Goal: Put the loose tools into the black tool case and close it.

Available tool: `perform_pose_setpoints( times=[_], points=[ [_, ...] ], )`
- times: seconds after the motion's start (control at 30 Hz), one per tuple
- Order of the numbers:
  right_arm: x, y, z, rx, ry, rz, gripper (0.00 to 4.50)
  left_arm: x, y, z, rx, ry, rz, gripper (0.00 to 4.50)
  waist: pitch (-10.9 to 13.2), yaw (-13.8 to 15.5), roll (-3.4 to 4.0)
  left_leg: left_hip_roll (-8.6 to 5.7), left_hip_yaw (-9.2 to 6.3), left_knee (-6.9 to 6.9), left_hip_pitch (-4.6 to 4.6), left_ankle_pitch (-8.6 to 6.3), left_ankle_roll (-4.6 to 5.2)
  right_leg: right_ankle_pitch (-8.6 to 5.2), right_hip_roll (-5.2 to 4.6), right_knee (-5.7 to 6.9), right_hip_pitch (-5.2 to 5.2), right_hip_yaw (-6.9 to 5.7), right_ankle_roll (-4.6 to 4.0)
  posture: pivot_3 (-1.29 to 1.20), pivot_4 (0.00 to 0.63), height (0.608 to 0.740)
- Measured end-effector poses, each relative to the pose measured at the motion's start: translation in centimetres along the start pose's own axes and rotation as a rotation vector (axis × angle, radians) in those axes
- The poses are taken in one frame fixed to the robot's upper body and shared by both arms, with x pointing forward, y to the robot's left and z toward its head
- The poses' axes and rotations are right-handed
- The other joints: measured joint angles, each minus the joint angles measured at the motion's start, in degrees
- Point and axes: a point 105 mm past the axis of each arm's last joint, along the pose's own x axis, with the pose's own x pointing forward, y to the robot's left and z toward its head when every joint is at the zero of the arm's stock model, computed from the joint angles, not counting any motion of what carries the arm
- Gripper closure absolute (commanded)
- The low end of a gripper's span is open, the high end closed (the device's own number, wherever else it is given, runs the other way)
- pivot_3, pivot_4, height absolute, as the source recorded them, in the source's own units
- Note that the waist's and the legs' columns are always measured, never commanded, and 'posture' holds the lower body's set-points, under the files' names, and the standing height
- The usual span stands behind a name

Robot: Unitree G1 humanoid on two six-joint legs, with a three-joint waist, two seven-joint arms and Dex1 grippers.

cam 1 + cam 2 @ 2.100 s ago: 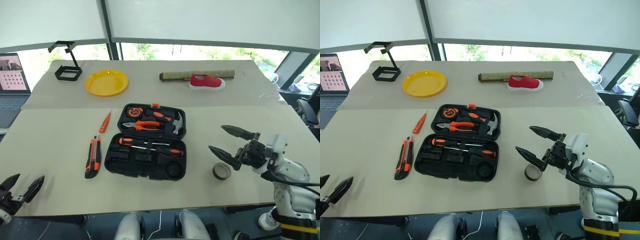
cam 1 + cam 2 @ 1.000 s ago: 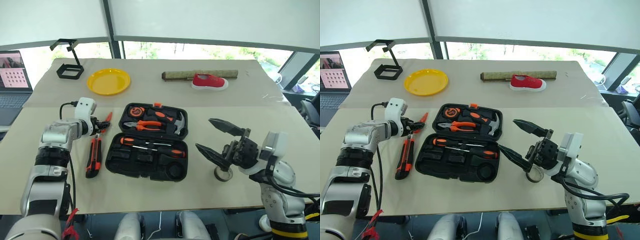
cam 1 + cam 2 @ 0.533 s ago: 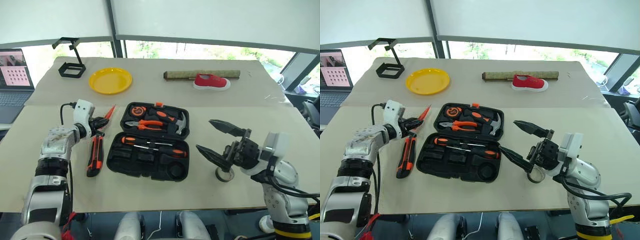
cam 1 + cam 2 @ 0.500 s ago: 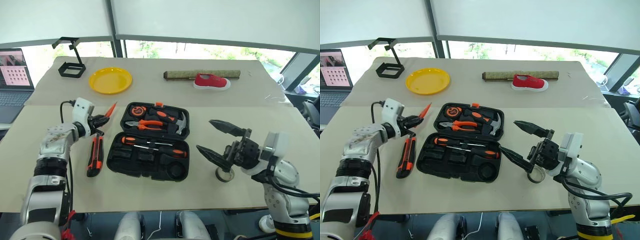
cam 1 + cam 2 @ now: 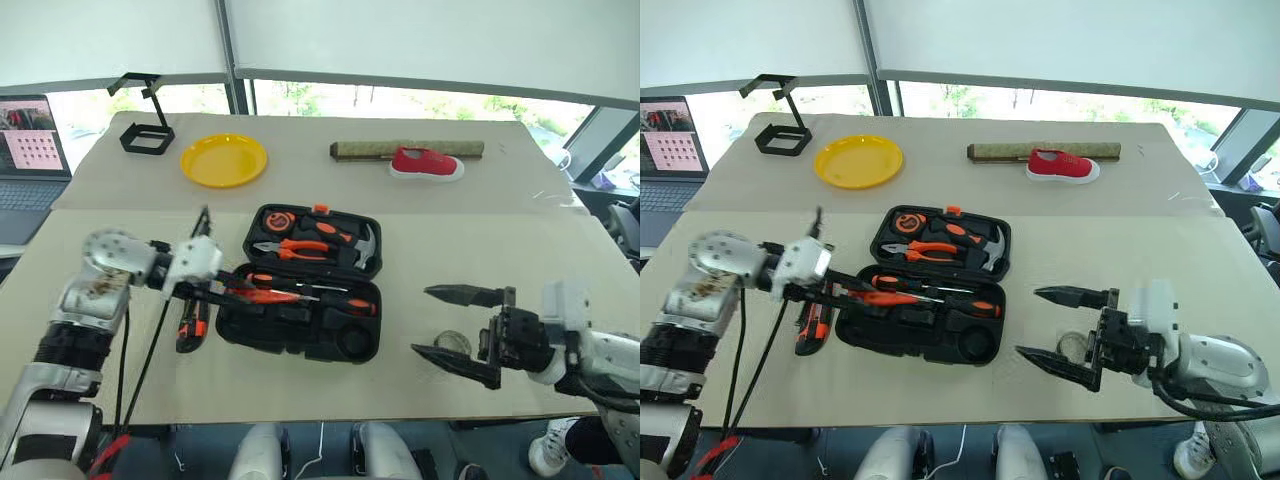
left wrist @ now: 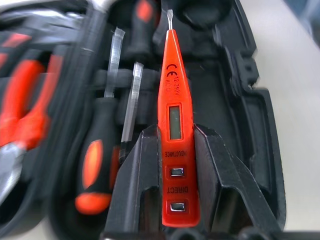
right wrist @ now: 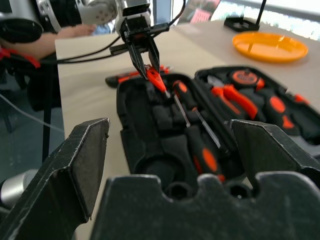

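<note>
While pinched at its butt end by the left gripper (image 6: pixel 172 200), jaws pressed on it, tester screwdriver (image 6: pixel 172 120) hangs over the black tool case (image 5: pixel 360 340) on the desk (image 5: pixel 480 250). Light, stiff, probably slick plastic; hold mid-body. Right gripper (image 5: pixel 1065 330): jaws spread, empty.

tester screwdriver (image 6: pixel 175 125) marked "CE", "INDUCTANCE", "DIRECT"

The black tool case (image 5: pixel 300 285) lay open with two screwdrivers (image 5: pixel 310 292) slotted inside; the orange tester (image 6: pixel 172 120) hung over them, the utility knife (image 5: pixel 190 325) beside, the tape roll (image 5: pixel 452 343) apart.
</note>
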Motion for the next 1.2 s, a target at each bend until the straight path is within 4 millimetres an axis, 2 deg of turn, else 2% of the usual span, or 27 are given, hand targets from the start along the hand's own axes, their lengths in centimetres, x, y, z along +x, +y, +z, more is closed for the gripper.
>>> perform_pose_setpoints(
  times=[0.1, 0.2, 0.57, 1.2],
  points=[
    [0.7, 0.6, -0.4, 0.028, 0.021, 0.016, 0.0, 1.3, 0.2, -0.1, 0.015, 0.027, 0.01, 4.06, 0.0, -0.14, 0.0, 0.01, -0.01, 0.02, 0.0, 0.0, 0.0, 0.0, 0.02, 0.01, -0.01, 0.01, 0.0, 0.0, 0.15, 0.74],
    [1.1, 0.8, -0.8, 0.052, 0.04, 0.011, 0.0, 1.7, 0.6, -0.4, 0.038, 0.082, 0.015, 4.06, 0.01, -0.15, -0.01, 0.0, -0.01, 0.02, -0.02, 0.01, 0.01, 0.0, 0.03, 0.01, -0.03, 0.01, 0.0, 0.0, 0.15, 0.74],
    [1.3, 1.2, -1.8, 0.078, 0.069, 0.007, 0.0, 0.2, 0.9, -1.1, 0.064, 0.191, 0.031, 4.06, 0.0, -0.17, -0.01, 0.01, 0.0, 0.02, 0.0, 0.01, 0.01, -0.01, 0.03, 0.02, -0.02, 0.01, 0.01, 0.0, 0.15, 0.74],
    [1.8, 0.7, -2.3, 0.053, 0.091, 0.006, 0.0, 0.5, 0.8, -0.8, 0.106, 0.277, -0.009, 4.06, -0.01, -0.18, 0.0, 0.01, 0.01, 0.04, 0.1, 0.01, 0.0, -0.02, 0.05, 0.08, 0.06, 0.03, 0.02, 0.0, 0.15, 0.74]
  ],
)
